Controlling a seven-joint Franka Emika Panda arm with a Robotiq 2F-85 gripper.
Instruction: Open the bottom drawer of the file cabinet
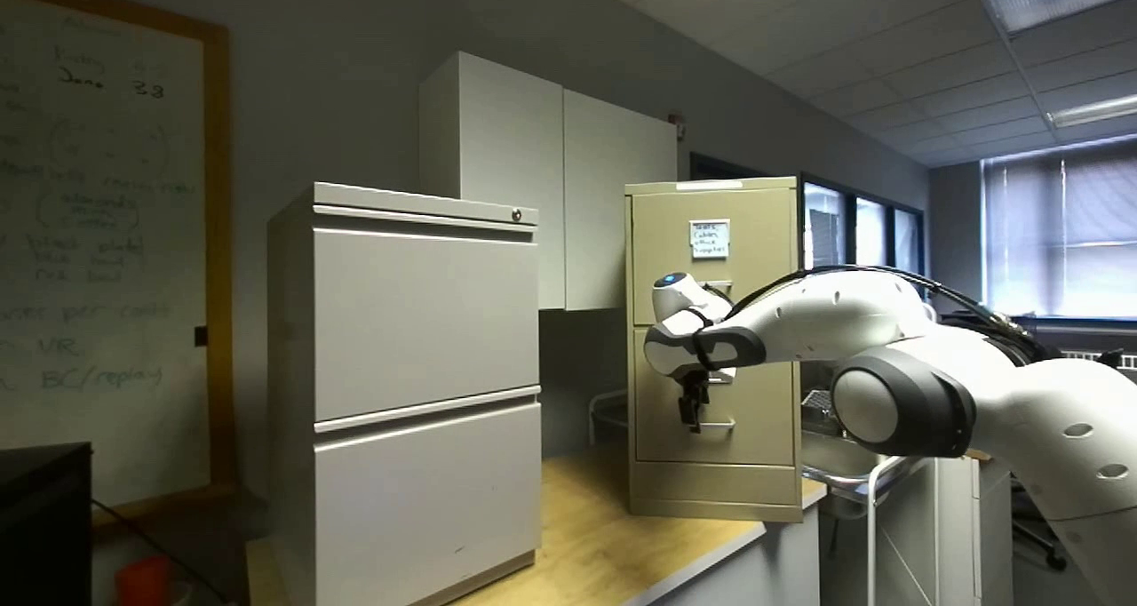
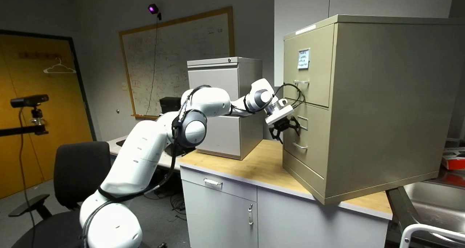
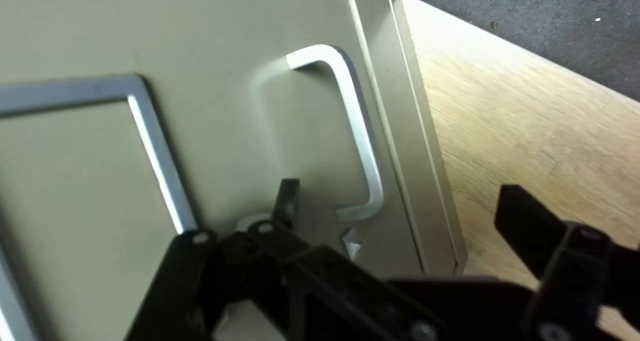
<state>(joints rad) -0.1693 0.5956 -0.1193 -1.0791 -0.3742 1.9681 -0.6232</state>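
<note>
The tan file cabinet [image 1: 715,490] stands on the wooden counter; its side shows in an exterior view [image 2: 385,106]. Its bottom drawer [image 1: 759,402] sits flush and shut, and also shows in an exterior view [image 2: 316,142]. The drawer's silver handle [image 3: 357,116] is a bent bar in the wrist view, below a metal label holder [image 3: 155,156]. My black gripper [image 2: 290,137] is open and empty, close in front of this drawer. In the wrist view my gripper [image 3: 397,193] has one finger on each side of the handle's line, off its near end. I see no contact with the handle.
A pale grey two-drawer cabinet [image 1: 426,322] stands on the same counter [image 2: 261,164] beside the tan one. The tan cabinet's front corner overhangs the counter edge. White wall cupboards [image 1: 568,188] hang behind. A sink [image 2: 436,200] lies beyond the tan cabinet.
</note>
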